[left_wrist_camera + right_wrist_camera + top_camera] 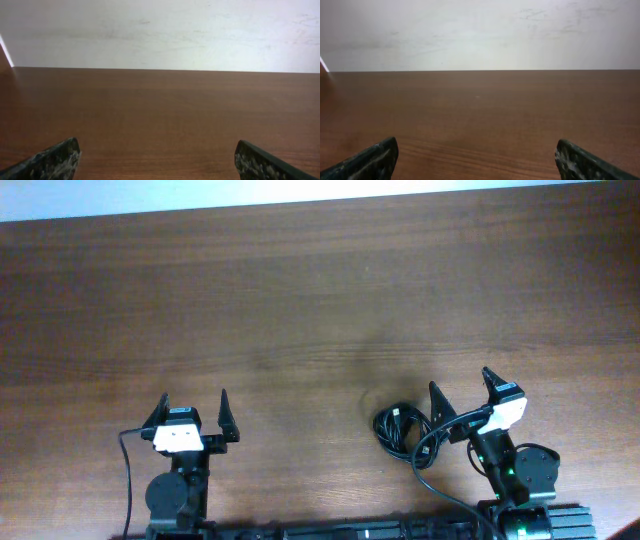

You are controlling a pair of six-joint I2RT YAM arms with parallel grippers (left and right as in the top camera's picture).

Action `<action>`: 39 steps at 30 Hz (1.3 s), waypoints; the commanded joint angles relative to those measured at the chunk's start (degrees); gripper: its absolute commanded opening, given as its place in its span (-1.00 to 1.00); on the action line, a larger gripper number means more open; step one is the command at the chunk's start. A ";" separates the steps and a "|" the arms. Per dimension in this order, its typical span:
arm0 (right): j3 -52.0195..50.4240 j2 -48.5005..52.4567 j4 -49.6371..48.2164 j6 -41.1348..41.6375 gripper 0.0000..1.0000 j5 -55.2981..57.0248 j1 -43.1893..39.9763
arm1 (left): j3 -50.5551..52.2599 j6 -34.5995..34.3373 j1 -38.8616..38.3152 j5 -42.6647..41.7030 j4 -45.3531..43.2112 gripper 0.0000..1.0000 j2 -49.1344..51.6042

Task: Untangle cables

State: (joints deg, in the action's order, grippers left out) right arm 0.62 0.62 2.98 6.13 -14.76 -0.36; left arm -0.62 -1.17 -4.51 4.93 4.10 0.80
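Observation:
The cables [398, 430] lie as a small bunch of thin black loops on the brown table [300, 300], near its front edge and just left of my right gripper. My right gripper [461, 386] is open and empty, its left finger close beside the bunch. My left gripper [192, 402] is open and empty, far to the left of the cables. In the left wrist view the left gripper [157, 157] shows only bare table between its fingertips. The right wrist view shows the right gripper [477, 157] the same way; the cables are out of both wrist views.
A thicker black wire [440, 480] fixed to the right arm curves next to the bunch. Another fixed wire [127, 480] hangs beside the left arm. A pale wall [160, 30] stands beyond the table's far edge.

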 commanded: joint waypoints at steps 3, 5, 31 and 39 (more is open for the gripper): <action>-0.31 -0.42 0.07 0.57 0.97 -1.31 0.35 | 0.09 -0.57 0.33 0.87 0.20 0.98 -0.46; -0.31 -0.44 0.07 0.57 0.97 -1.31 0.35 | 0.09 -0.57 0.33 0.87 0.20 0.98 -0.46; -0.31 -0.42 0.07 0.57 0.97 -1.31 0.35 | -1.70 -0.55 0.35 0.92 -0.13 0.98 -0.26; -0.31 -0.42 0.07 0.57 0.97 -1.31 0.35 | -7.26 5.57 0.35 0.90 -0.13 0.98 7.28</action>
State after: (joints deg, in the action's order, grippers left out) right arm 0.62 0.64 2.96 6.24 -14.94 -0.36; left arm -3.40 0.05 -4.51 4.95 4.14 4.47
